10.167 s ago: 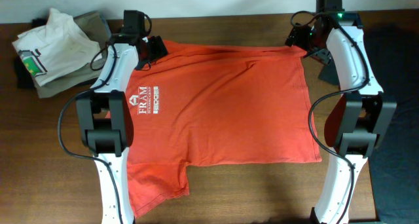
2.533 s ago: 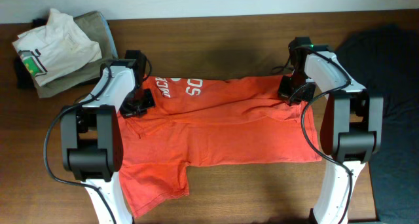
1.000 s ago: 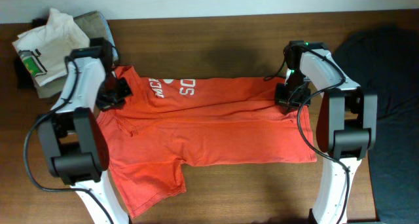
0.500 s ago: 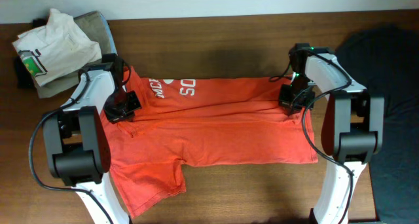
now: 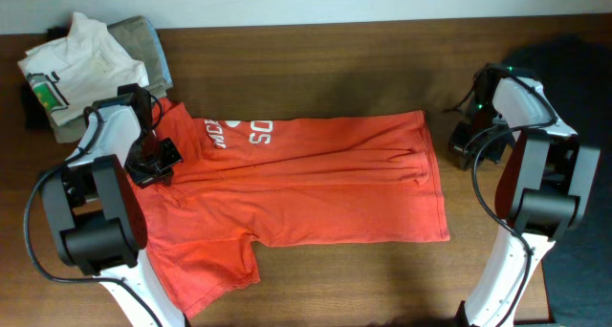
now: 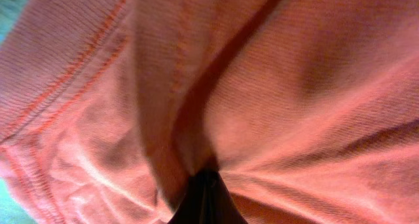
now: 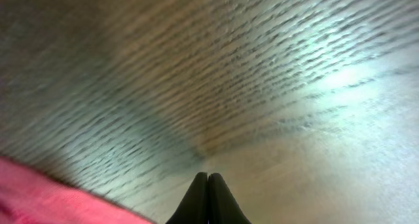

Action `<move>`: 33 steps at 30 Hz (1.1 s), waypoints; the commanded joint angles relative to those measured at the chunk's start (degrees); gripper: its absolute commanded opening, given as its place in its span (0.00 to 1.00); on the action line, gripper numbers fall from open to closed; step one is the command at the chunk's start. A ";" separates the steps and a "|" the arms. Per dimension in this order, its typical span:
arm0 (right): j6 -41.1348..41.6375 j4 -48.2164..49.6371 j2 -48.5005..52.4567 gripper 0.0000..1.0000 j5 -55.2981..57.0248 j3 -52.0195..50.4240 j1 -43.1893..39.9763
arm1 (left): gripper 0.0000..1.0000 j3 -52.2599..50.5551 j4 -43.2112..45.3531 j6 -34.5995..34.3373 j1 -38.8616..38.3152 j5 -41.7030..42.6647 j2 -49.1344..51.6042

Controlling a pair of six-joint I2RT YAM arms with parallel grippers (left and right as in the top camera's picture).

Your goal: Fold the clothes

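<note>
The clothes (image 5: 316, 188), an orange-red T-shirt, lie flat across the wooden table (image 5: 363, 279). The top edge is folded down, and white lettering (image 5: 239, 133) shows on the flap. My left gripper (image 5: 151, 164) sits at the shirt's left side, shut on a pinch of its fabric. In the left wrist view the orange cloth (image 6: 294, 86) fills the frame, with creases running into the gripper (image 6: 206, 191). My right gripper (image 5: 464, 147) is off the shirt's right edge, over bare wood. It is shut with nothing in it (image 7: 207, 185). A strip of shirt (image 7: 33, 198) shows at that view's lower left.
A white shirt with a green mark (image 5: 72, 64) lies on a khaki-grey garment (image 5: 143, 35) at the back left, close behind my left arm. A dark cloth (image 5: 583, 88) covers the right edge beside my right arm.
My right gripper has come off the shirt's right end and moved right onto bare table. The left gripper has pulled left, and the shirt has slid left with it.
</note>
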 commanded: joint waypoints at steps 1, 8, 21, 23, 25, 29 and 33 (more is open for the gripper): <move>0.72 -3.04 -0.33 0.04 -0.98 6.27 0.02 | 0.01 5.40 -2.80 0.48 0.35 -2.75 -0.02; -10.97 -4.87 -2.80 0.04 -14.38 6.99 5.11 | 0.01 6.84 -3.54 0.46 -0.02 -0.42 -0.37; -7.48 10.25 -2.08 0.04 -8.96 -4.50 13.81 | 0.01 6.73 -3.06 0.48 -0.61 -0.44 -0.26; -6.58 10.80 -1.99 0.04 -6.05 -5.22 13.09 | 0.01 6.73 -2.95 0.48 -0.61 -0.57 -0.26; -6.60 10.82 -1.70 0.05 -5.81 -5.57 12.37 | 0.01 6.73 -2.93 0.48 -0.61 -0.59 -0.26; -0.59 10.58 -1.33 0.04 2.01 -6.01 10.32 | 0.01 6.73 -2.86 0.48 -0.61 -0.59 -0.26; -0.63 11.96 -1.33 0.04 3.10 -4.92 7.34 | 0.01 6.75 -1.33 0.46 -0.63 -0.33 -0.26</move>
